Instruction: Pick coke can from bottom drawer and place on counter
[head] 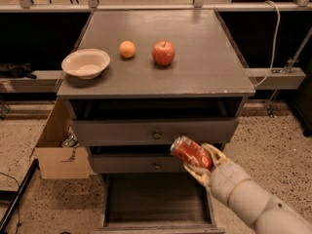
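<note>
My gripper [201,161] is shut on the coke can [190,152], a red can with a silver end, held tilted in the air in front of the middle drawer's right side. The arm comes in from the bottom right. Below it the bottom drawer [158,199] is pulled open and its dark interior shows nothing inside. The counter [204,57] is the grey cabinet top above, well higher than the can.
On the counter sit a white bowl [86,63] at the left, an orange [127,48] and a red apple [163,52] near the middle. An open cardboard box [61,147] stands on the floor left of the cabinet. Two upper drawers [155,131] are partly open.
</note>
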`<state>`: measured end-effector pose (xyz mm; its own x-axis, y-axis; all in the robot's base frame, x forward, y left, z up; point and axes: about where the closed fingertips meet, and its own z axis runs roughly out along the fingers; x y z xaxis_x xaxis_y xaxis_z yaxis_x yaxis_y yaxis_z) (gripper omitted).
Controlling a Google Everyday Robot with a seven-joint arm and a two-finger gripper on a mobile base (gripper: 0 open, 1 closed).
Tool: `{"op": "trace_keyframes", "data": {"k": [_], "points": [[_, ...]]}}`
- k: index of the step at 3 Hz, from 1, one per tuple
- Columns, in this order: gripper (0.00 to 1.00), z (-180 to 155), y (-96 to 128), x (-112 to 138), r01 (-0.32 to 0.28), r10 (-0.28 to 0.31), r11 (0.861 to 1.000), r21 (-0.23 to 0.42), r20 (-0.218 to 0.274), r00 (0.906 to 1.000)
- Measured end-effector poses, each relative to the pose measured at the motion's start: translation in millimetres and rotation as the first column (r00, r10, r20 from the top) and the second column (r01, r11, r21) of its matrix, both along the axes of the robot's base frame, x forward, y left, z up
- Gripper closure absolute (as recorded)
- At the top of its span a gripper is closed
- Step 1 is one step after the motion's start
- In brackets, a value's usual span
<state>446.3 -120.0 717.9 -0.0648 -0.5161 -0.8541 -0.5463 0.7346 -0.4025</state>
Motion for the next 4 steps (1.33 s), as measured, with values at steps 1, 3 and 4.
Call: {"op": "trace_keyframes", "data": {"k": [1,3,4], "points": [[1.0,23,-15,49,0.017,-0.015,0.998,-0.056,0.025,0.9996],[1.0,35,-40,132,0.042,-0.042,0.986,-0.159,0.003,0.9991],[1.0,23,-38,144,0.026,-0.029,0.983,-0.184,-0.015,0.9995]]}}
